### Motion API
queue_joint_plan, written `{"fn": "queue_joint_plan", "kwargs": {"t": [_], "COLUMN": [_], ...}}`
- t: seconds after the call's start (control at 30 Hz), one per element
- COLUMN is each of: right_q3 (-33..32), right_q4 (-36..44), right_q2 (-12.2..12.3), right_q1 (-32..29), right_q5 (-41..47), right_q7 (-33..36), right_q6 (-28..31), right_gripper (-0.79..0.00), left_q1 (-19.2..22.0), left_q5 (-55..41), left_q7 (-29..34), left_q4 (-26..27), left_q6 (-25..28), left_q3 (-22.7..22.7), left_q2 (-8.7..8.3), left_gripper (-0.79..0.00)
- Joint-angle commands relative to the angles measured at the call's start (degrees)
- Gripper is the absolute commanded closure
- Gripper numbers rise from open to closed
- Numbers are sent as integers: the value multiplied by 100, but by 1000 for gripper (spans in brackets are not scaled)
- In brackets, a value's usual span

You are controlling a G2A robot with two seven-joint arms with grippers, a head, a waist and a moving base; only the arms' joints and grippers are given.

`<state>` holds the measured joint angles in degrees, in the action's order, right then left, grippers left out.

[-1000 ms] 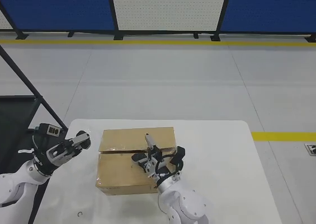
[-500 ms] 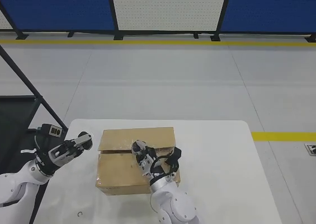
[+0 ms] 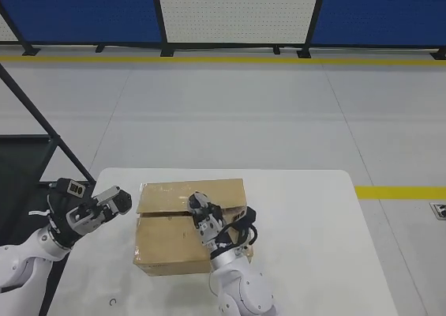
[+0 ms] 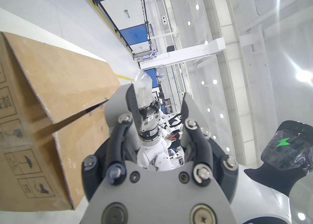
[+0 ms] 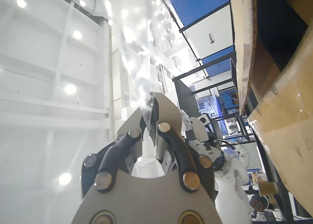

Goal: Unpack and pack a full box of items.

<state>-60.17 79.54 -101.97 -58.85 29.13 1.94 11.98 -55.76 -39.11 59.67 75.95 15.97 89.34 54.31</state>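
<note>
The cardboard box (image 3: 167, 241) sat on the table (image 3: 309, 237), its flaps (image 3: 195, 193) slightly parted. The right gripper (image 5: 152, 106) pinched a clear tape strip (image 5: 137, 58) above it. The left gripper (image 4: 157, 98), fingers spread, stood beside the box. Tape judged limp and sticky; hold its free end.

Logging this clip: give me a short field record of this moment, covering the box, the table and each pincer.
box: cardboard box on the white table, top flaps down, seam slightly parted
left pincer: open, beside one end of the box
right pincer: over the box's top seam, shut on a clear tape strip
stage: flaps not yet opened
</note>
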Motion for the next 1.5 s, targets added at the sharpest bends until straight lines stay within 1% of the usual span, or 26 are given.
{"fn": "queue_joint_plan", "kwargs": {"t": [0.0, 0.2, 0.3, 0.37, 0.53, 0.83, 0.97, 1.13, 1.2, 1.27, 1.3, 1.4, 1.47], "right_q3": [15, 45, 47, 48, 24, -13, -21, -11, -49, -48, -43, -25, -43], "right_q4": [-12, -48, -50, -50, -68, -56, -36, -26, 20, 61, 73, 114, 142], "right_q2": [-26, -94, -125, -147, -191, -228, -243, -270, -273, -276, -278, -287, -291], "right_q1": [41, 122, 146, 161, 192, 205, 186, 178, 186, 156, 144, 92, 61], "right_q5": [134, 381, 441, 501, 608, 630, 634, 652, 652, 633, 630, 607, 600], "right_q7": [-71, -263, -385, -470, -608, -597, -584, -605, -607, -569, -559, -524, -514], "right_q6": [88, 445, 634, 744, 989, 1073, 1123, 1178, 1180, 1166, 1174, 1221, 1257], "right_gripper": [0, 0, 0, 0, 0, 0, 0, 0, 0, 0, 0, 0, 0], "left_q1": [-29, -251, -386, -450, -562, -524, -403, -124, -19, 142, 194, 475, 635], "left_q5": [-168, -369, -553, -441, -411, -504, -719, -865, -747, -337, -295, -190, -232], "left_q7": [54, 192, 208, 176, 39, 8, -129, -509, -597, -786, -837, -728, -217], "left_q4": [20, 422, 594, 678, 682, 711, 784, 799, 706, 538, 481, 118, -115], "left_q6": [-30, -48, -174, -182, -310, -320, -387, -392, -375, -136, -97, -76, -245], "left_q3": [-15, -58, -142, -178, -308, -577, -830, -1275, -1425, -1493, -1508, -1514, -1491], "left_q2": [11, 26, 47, 49, 74, 140, 209, 334, 370, 392, 401, 417, 401], "left_gripper": [-785, -785, -785, -785, -785, -785, -785, -785, -785, -785, -785, -785, -785]}}
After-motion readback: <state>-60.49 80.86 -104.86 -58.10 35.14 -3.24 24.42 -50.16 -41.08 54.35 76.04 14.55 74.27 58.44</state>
